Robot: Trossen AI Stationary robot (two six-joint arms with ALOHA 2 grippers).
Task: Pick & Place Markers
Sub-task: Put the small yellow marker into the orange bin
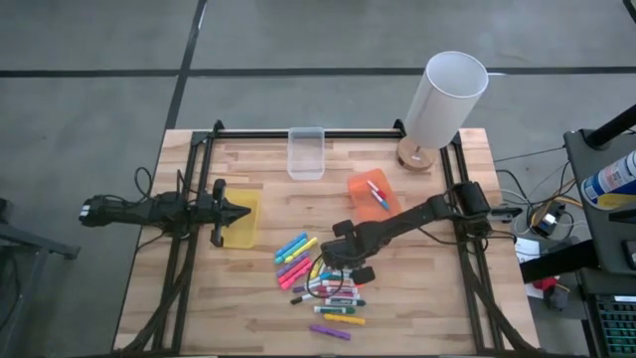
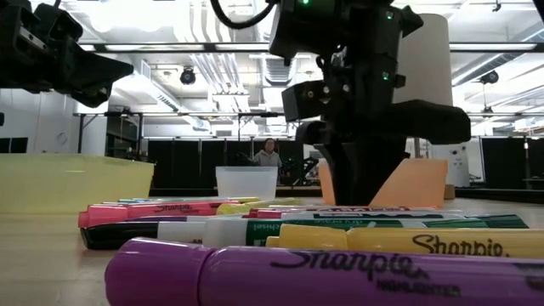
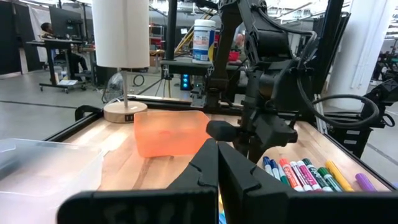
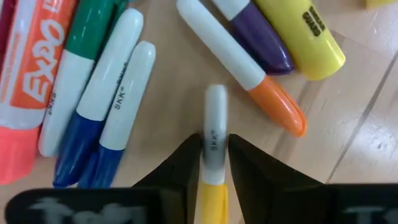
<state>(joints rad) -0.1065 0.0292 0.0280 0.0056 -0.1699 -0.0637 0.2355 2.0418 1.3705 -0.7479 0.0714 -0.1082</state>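
The markers (image 1: 323,288) lie in a loose heap on the wooden table, near its front middle: chunky highlighters and slim white-barrelled pens. In the low view a purple highlighter (image 2: 297,272) lies nearest the camera. My right gripper (image 1: 343,267) is down in the far part of the heap, slightly open around a slim white marker with a yellow cap (image 4: 215,124). My left gripper (image 1: 243,212) hovers shut above the yellow bin (image 1: 241,227) at the table's left; its fingers (image 3: 208,165) are closed together and touch nothing. My right gripper (image 4: 214,146) has the slim marker between its two slightly open fingers at the white barrel, right beside the yellow cap (image 4: 212,196). The fingers come from above, pointing down, and lie across the marker. Whether it is off the table, I cannot tell.
An orange bin (image 1: 376,194) with two markers inside stands just beyond the heap, and a clear bin (image 1: 306,154) sits at the far middle. A white-shaded lamp (image 1: 442,99) stands at the far right corner. Black rails frame the table. A person sits far off in the room (image 2: 269,153).
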